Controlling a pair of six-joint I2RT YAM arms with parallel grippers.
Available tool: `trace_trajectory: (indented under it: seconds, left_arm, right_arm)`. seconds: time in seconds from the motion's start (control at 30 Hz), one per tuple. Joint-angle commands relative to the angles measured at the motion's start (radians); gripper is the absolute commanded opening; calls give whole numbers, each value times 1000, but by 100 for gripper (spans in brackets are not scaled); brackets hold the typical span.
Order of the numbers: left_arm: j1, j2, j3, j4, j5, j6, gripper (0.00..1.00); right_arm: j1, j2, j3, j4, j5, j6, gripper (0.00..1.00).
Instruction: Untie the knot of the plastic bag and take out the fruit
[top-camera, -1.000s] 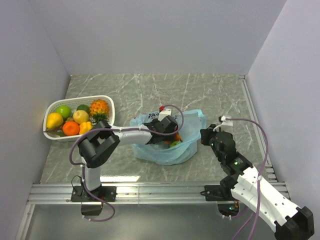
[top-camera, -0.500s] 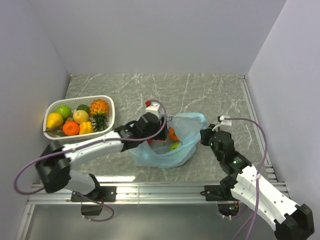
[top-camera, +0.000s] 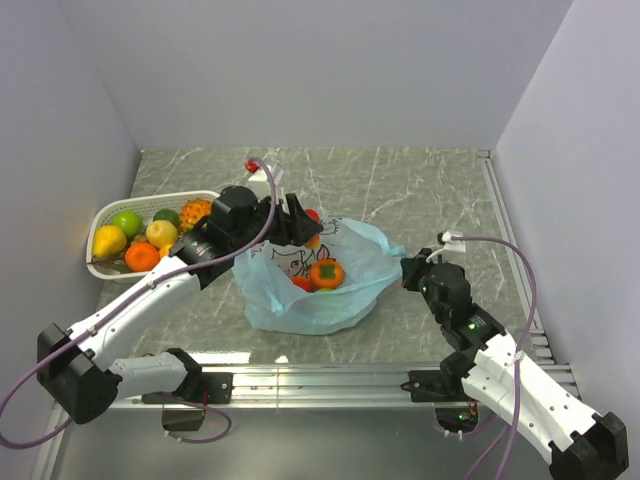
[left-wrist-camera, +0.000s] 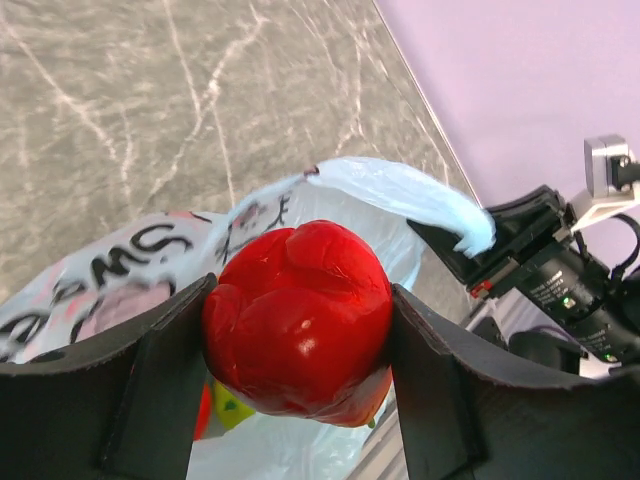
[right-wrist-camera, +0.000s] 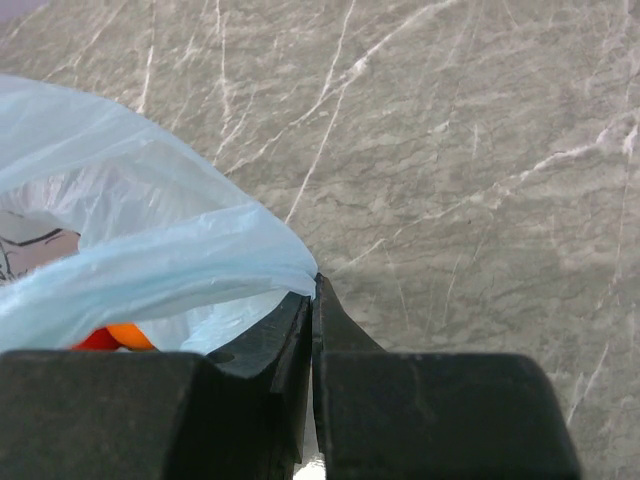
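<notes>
My left gripper (top-camera: 305, 218) hangs above the bag's back edge, shut on a red fruit (left-wrist-camera: 297, 318) that fills the gap between its jaws. The pale blue plastic bag (top-camera: 310, 295) lies open on the table, with dark lettering on its side (left-wrist-camera: 130, 265). Inside it an orange persimmon (top-camera: 326, 272) with a green top shows beside a red piece (top-camera: 303, 284). My right gripper (right-wrist-camera: 312, 292) is shut on the bag's right edge (right-wrist-camera: 180, 265) and holds it out to the right (top-camera: 408, 270). No knot is in view.
A white slotted basket (top-camera: 150, 199) stands at the left, just behind the left arm. It holds a yellow pear (top-camera: 109, 241), a green apple (top-camera: 127, 222), an orange (top-camera: 142, 257) and a pineapple-like fruit (top-camera: 198, 213). White walls close three sides.
My left gripper has come up out of the bag with the red fruit and swung left and back toward the basket. The bag's mouth now lies open, showing the persimmon. The right arm is still.
</notes>
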Motion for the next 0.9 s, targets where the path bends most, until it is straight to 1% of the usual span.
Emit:
trace_trajectory:
  seconds: [0.0,0.13,0.2,0.23,0.27,0.3,0.37,0.4,0.43,0.47,0.5,0.6,0.63,0.67,0.77,0.87]
  left_arm:
    - [-5,60,18,18,78,35,15]
    - [-3,102,21,47,92,14,15]
    - [6,93,35,47,-9,11,14]
    - [15,90,52,3,-47,12,14]
    - [30,93,96,-28,-131,11,14]
    - [74,96,119,-64,-155,9,13]
    - [128,106,168,-143,-248,-1,13]
    - [191,111,176,-160,-318,-4,13]
    - [222,113,182,-174,-354,-6,13]
    - [278,116,190,-201,-388,-3,12]
    - [303,119,192,-209,-461,3,13]
    - [400,143,181,-227,-546,45,13]
    - [426,151,178,-227,-558,51,13]
    - [476,160,172,-232,-563,60,14]
    - [540,197,166,-250,-598,65,15]
    - [552,223,141,-253,-679,78,19]
  right_arm:
    - [8,-13,29,27,12,5,7]
    - [8,6,56,35,21,-2,7]
    - [8,13,67,23,55,-1,7]
    - [8,13,76,18,70,-4,7]
    - [10,15,78,12,94,-5,7]
    - [8,16,81,-2,139,-2,7]
    - [8,16,90,-29,185,10,7]
    - [7,16,93,-40,222,16,6]
    - [7,15,96,-48,234,18,6]
    - [7,10,96,-58,243,19,7]
    - [7,4,96,-60,254,19,7]
    - [7,-17,86,-52,256,10,6]
    - [8,-22,80,-49,247,1,7]
    - [7,-30,75,-37,242,-5,7]
    - [7,-39,63,-20,225,-15,6]
    - [7,-43,57,-16,216,-18,6]
